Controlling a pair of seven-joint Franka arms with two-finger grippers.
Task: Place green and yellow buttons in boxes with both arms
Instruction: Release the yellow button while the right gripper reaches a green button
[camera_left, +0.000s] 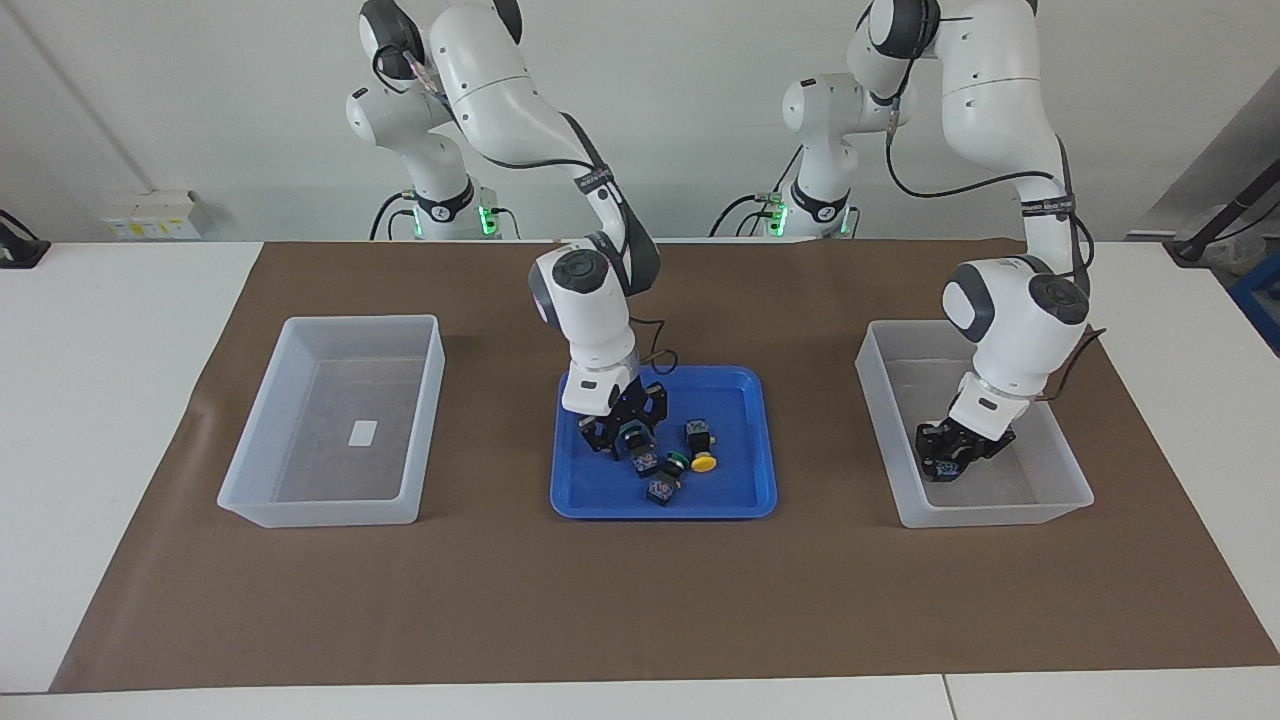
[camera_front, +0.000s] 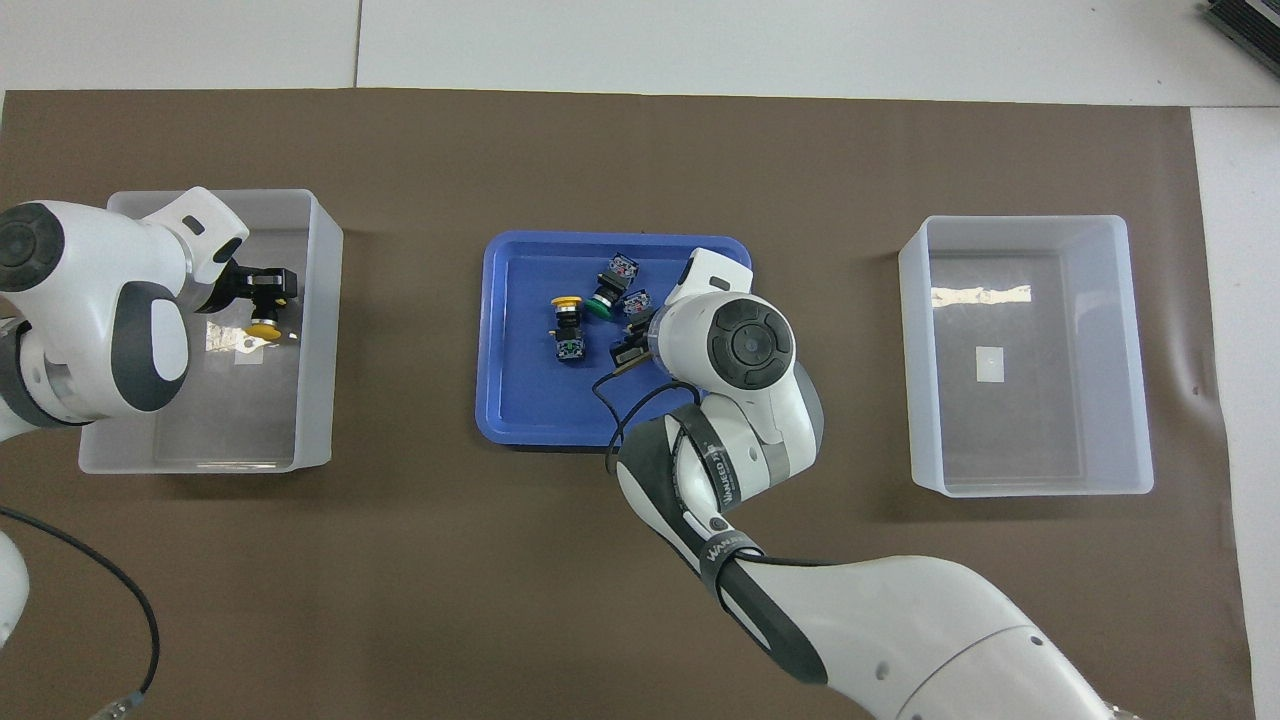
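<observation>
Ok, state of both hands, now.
Left hand: at a yellow button in a box; cannot tell.
Right hand: at a green button on tray; cannot tell.

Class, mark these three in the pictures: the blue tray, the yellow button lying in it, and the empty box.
blue tray (camera_left: 600, 497): facing view, bare floor near a corner.
yellow button (camera_left: 704, 462): facing view, its round cap.
empty box (camera_left: 330, 425): facing view, bare floor beside the sticker.

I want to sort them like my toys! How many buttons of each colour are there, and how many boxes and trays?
Green buttons: 2
Yellow buttons: 2
Clear boxes: 2
Blue tray: 1
Total: 7
</observation>
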